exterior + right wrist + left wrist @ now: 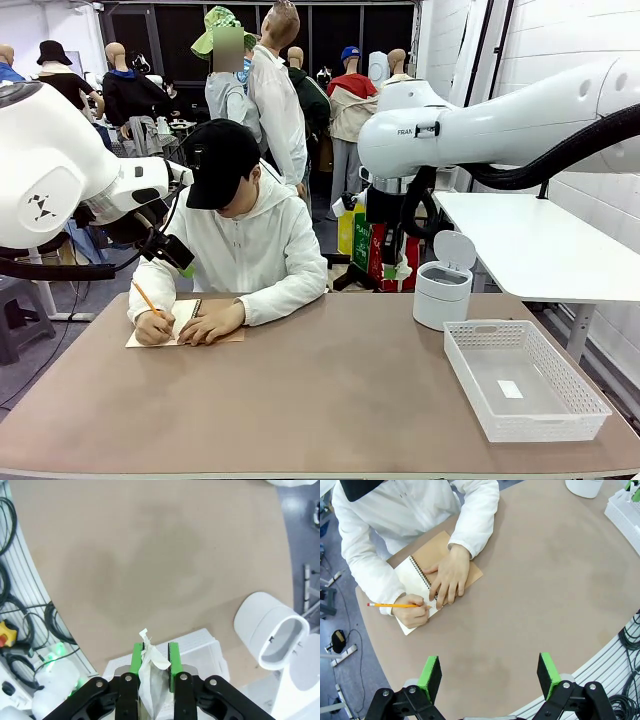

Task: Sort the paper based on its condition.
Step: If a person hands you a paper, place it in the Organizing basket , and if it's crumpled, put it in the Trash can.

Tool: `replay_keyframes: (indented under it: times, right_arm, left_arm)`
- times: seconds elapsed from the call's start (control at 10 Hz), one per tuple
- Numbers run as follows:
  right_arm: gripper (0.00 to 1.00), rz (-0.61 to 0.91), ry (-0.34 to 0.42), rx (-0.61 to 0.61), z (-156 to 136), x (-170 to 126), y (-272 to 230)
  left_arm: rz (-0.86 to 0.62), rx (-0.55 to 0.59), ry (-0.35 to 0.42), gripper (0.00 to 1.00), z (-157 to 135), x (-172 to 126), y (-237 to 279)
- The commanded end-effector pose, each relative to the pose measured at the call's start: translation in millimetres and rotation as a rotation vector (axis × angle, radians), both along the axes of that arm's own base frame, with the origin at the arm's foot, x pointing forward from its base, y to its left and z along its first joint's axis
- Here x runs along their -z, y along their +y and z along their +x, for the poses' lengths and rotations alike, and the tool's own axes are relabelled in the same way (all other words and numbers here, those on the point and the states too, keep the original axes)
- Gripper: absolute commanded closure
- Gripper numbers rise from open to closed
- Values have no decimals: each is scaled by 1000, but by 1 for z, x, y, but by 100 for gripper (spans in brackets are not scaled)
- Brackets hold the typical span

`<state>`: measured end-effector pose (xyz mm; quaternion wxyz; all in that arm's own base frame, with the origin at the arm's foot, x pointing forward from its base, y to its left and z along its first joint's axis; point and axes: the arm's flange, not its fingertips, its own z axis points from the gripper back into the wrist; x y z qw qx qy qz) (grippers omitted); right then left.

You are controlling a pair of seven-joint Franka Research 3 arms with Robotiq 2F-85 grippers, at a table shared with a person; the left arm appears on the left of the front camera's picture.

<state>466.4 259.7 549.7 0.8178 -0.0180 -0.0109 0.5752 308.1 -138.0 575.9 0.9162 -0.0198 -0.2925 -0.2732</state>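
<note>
The right gripper (pixel 155 651) is clenched on the paper (pixel 150 667), a crumpled, creased white scrap pinched upright between the two green pads, its ragged top poking just past the fingertips. It hangs in the air over the right side of the table (pixel 330 400), a smooth matte tan top with a rounded near edge. Directly beneath it in the right wrist view lies a corner of the basket (pixel 545 425), a shallow rectangular tray of white plastic mesh that sits by the table's near right corner. A small flat white label (pixel 510 389) lies on the basket floor. Just beyond the basket, toward the far right edge, stands the bin (pixel 442 290), a small white round-cornered plastic tub with its flip lid (pixel 455 250) raised upright and its mouth open. The left gripper (pixel 489 677) is released, its black fingers with green pads spread wide apart with nothing between them, held high above the left part of the table. At the far left edge a person in a white hooded top and black cap leans over a notebook (pixel 435 550), spiral-bound with a brown kraft cover folded open and a cream page showing. One hand (pixel 450 577) presses flat on the wire spine, fingers spread. The other hand (pixel 412 612) rests on the page and holds a yellow pencil (pixel 392 605) with its tip on the page.
</note>
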Motion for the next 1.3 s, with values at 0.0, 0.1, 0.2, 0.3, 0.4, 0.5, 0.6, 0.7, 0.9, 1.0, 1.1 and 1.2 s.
replay_keyframes:
  times: [0.0,0.1,0.2,0.3,0.4,0.5,0.6,0.7,0.9,1.0,1.1,1.2]
  right_arm:
    - [76,-10,12,-6,-2,4,2]
    - [76,-10,12,-6,-2,4,2]
    - [76,-10,12,-6,-2,4,2]
    - [76,-3,6,-5,-1,3,2]
    - [76,-4,-23,34,11,-1,-7]
    - [76,-14,-74,100,25,-10,-23]
    - [76,-8,-119,155,36,-15,-37]
    - [76,-15,-177,213,46,-19,-51]
    - [76,-70,-270,294,73,-17,-75]
    - [76,-115,-307,332,87,-12,-85]
    - [76,-140,-320,344,97,-10,-89]
    - [76,-167,-340,356,107,-6,-91]
  left_arm:
    - [-1,0,1,0,0,0,1]
    - [-1,0,1,0,0,0,1]
    - [-1,0,1,0,0,0,1]
    - [-1,0,1,0,0,0,1]
    - [-1,0,1,0,0,0,1]
    - [-1,0,1,0,0,0,1]
    - [-1,0,1,0,0,0,1]
    - [-1,0,1,0,0,0,1]
    - [-1,0,1,0,0,0,1]
    - [-1,0,1,0,0,0,1]
    - [-1,0,1,0,0,0,1]
    - [-1,0,1,0,0,0,1]
